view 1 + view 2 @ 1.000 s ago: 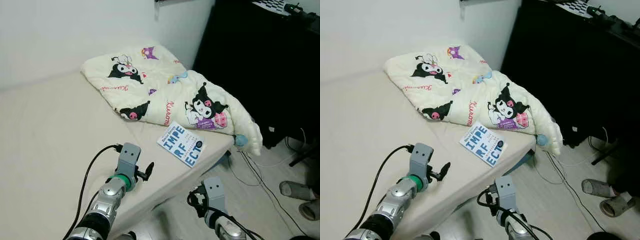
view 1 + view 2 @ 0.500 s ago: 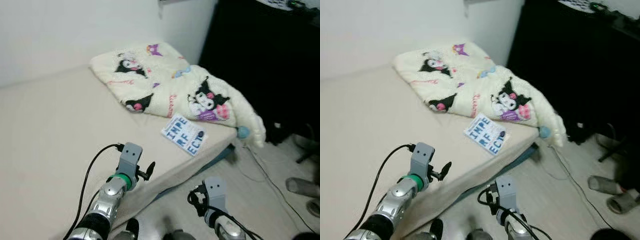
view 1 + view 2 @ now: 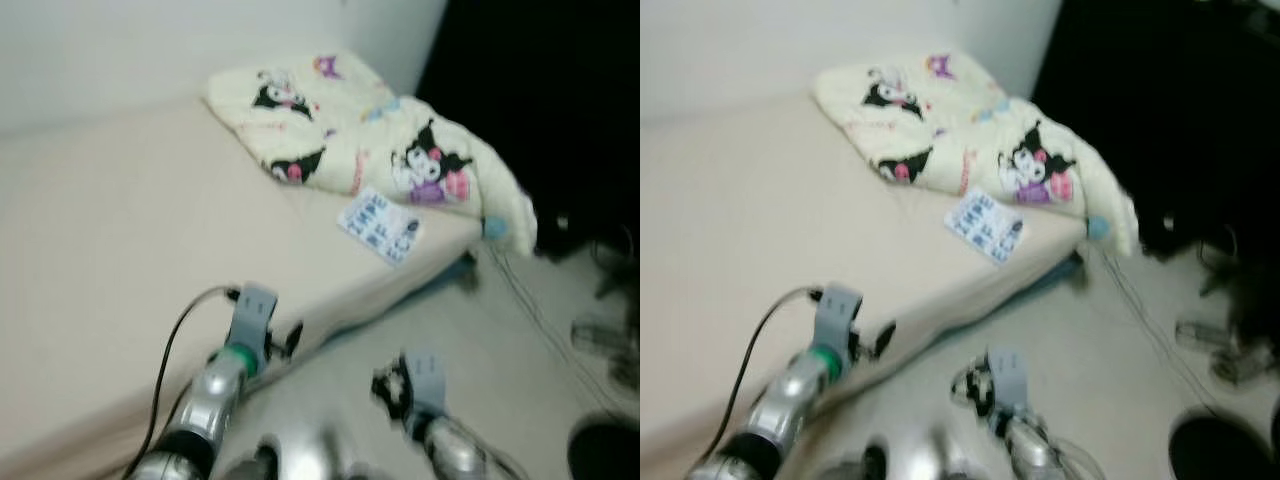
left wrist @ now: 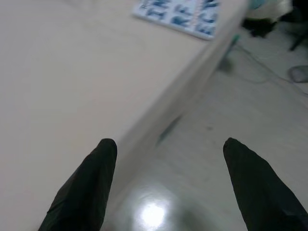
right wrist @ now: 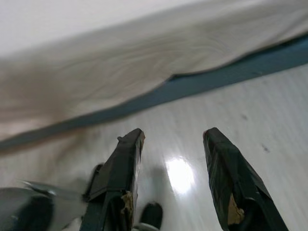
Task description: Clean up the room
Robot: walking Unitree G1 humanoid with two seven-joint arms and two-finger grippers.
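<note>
The robot is standing at the foot corner of a bed [image 3: 110,230], its head views blurring. A book [image 3: 381,226] with blue block lettering is lying flat on the mattress close to the bed's near edge, just beside the bunched cartoon-print blanket [image 3: 370,140] that is covering the far corner by the wall. The book looks like the likeliest thing to tidy, though that is a judgement from the task alone.

The left claw [image 4: 168,147] is hovering low over the mattress edge with its two black fingers spread wide and nothing between them. The right claw [image 5: 173,139] is hanging lower, over the pale floor [image 3: 520,350] beside the bed, its fingers likewise parted and empty; the blue bed base is showing ahead of it.

The book is lying ahead of both claws and off to the robot's right, well apart from either. Its long axis is running slantwise to the bed edge. The left claw is already sitting at mattress height, so it seems the better placed of the two, while the right one would need lifting first. A pair of slippers [image 3: 610,350] is resting on the floor further right, near some cables.
</note>
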